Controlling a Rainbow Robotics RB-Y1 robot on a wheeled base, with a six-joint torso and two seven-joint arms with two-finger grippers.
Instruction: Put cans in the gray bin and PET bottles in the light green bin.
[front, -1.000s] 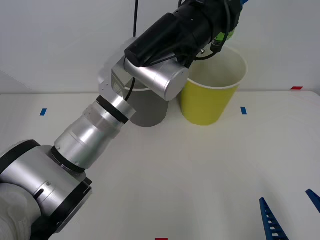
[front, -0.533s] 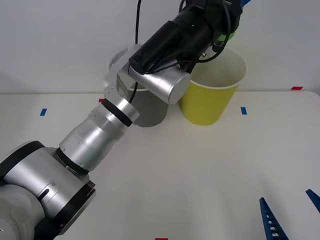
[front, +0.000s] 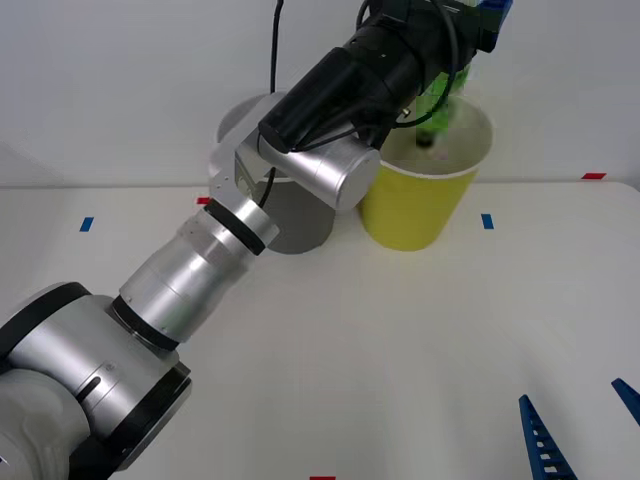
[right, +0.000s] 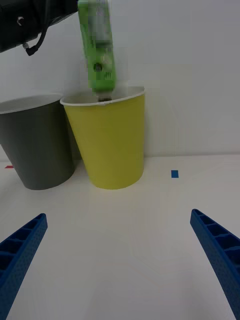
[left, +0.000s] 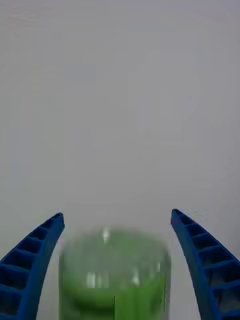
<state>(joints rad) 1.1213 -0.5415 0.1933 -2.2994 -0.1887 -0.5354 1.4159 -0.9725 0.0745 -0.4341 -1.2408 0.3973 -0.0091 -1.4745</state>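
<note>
Front view, your left gripper (front: 478, 22) above the lime bin (front: 420, 205), green bottle (front: 437, 105) just below it, cap down over the opening, gray bin (front: 295, 215) beside, right wrist view, right gripper (right: 120, 260) spread wide, left wrist view, left fingers (left: 35, 255) parted, blurred green bottle between, untouched.

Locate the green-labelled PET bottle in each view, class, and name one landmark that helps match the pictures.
Front view: PET bottle dropping cap-down into the light green bin, below the left claw.
Right wrist view: bottle above the bin's rim.
Left wrist view: bottle between open fingers.
Landmark: the light green bin.
</note>
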